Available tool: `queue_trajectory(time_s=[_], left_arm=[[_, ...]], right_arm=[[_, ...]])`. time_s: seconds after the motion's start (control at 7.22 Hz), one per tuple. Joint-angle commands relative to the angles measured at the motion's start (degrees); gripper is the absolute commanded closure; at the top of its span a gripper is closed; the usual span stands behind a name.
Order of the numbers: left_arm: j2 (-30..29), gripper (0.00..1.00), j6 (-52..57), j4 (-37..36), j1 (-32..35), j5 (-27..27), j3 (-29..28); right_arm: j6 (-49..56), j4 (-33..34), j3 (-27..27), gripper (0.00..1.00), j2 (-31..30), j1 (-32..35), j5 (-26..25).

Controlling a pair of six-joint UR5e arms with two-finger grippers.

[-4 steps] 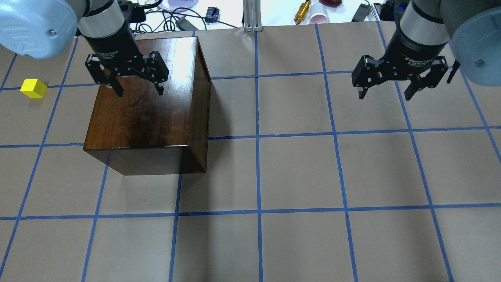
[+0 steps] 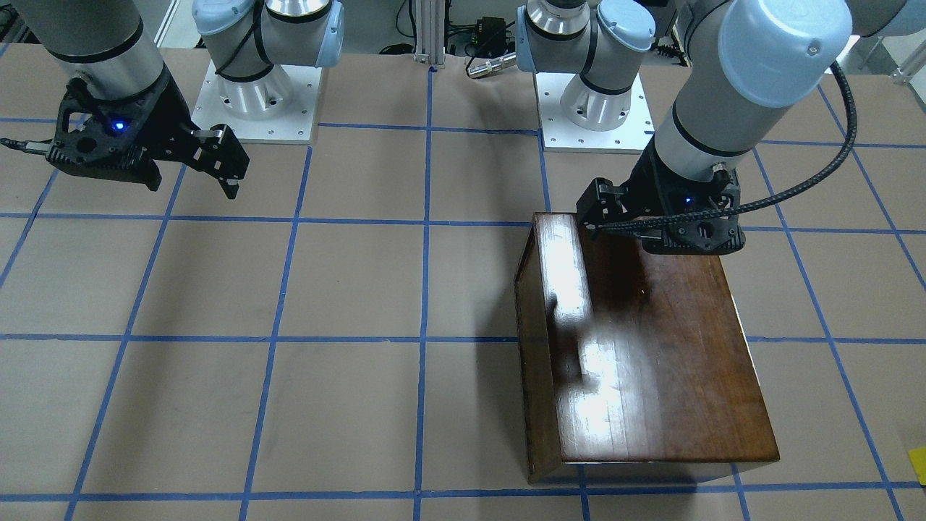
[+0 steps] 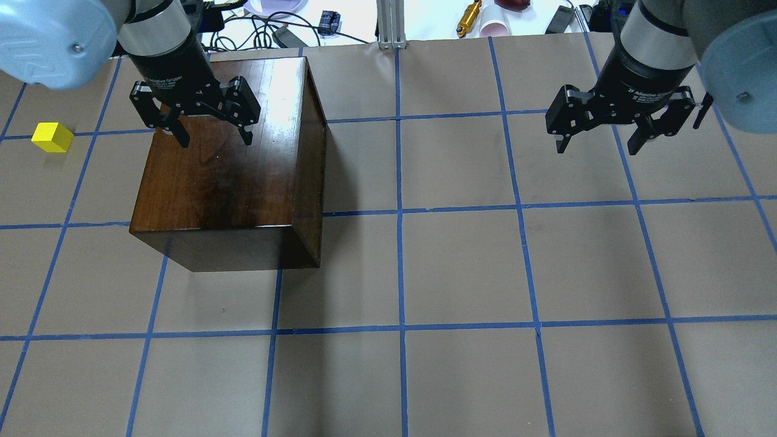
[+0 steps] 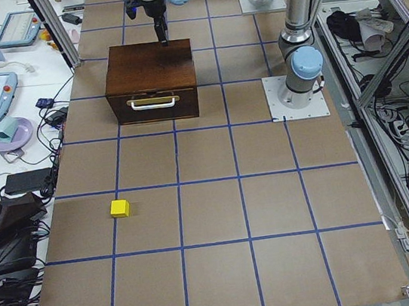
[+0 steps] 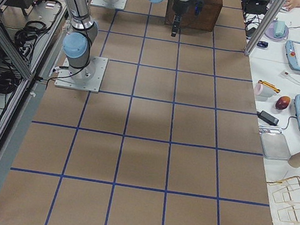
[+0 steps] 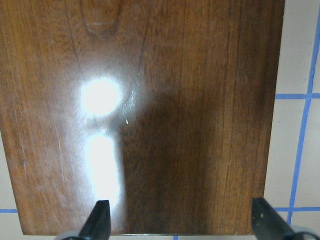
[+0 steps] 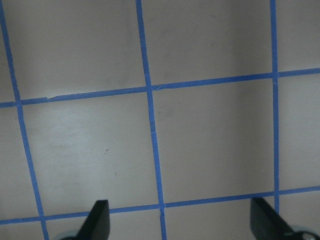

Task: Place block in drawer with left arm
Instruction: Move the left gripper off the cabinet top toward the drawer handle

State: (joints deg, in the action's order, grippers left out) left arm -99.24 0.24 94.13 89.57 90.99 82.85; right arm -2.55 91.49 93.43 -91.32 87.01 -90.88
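Observation:
The yellow block [image 3: 52, 136] lies on the table left of the dark-brown cabinet [image 3: 230, 176], apart from both grippers; it also shows in the exterior left view [image 4: 119, 208]. The drawer [image 4: 154, 105] is shut, its front and pull facing the table's left end. My left gripper [image 3: 215, 142] is open and empty, hovering over the far part of the cabinet's top; the left wrist view shows it [image 6: 183, 220] above glossy wood. My right gripper [image 3: 596, 148] is open and empty above bare table at the right.
Blue tape lines grid the brown table [image 3: 461, 267]. Cables, an aluminium post [image 3: 391, 24] and a brass-coloured cylinder [image 3: 469, 18] lie past the far edge. The arm bases [image 2: 253, 101] stand at the robot's side.
My left gripper has stayed over the far part of the cabinet's top, still open. The right gripper and the block have hardly moved.

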Motion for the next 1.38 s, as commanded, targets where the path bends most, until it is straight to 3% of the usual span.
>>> queue_trajectory(time_s=[0.0, 0.97, 1.25], left_arm=[[0.4, 0.0, -0.1, -0.5, -0.4, 0.0, -0.1], [1.2, 0.0, -0.4, -1.0, -1.1, 0.3, 0.3], [1.2, 0.0, 0.4, -1.0, -4.8, -0.1, -0.6]], right_arm=[[0.0, 0.0, 0.0, 0.0, 0.0, 0.0, 0.0], [0.0, 0.0, 0.0, 0.0, 0.0, 0.0, 0.0], [0.0, 0.0, 0.0, 0.0, 0.0, 0.0, 0.0]])
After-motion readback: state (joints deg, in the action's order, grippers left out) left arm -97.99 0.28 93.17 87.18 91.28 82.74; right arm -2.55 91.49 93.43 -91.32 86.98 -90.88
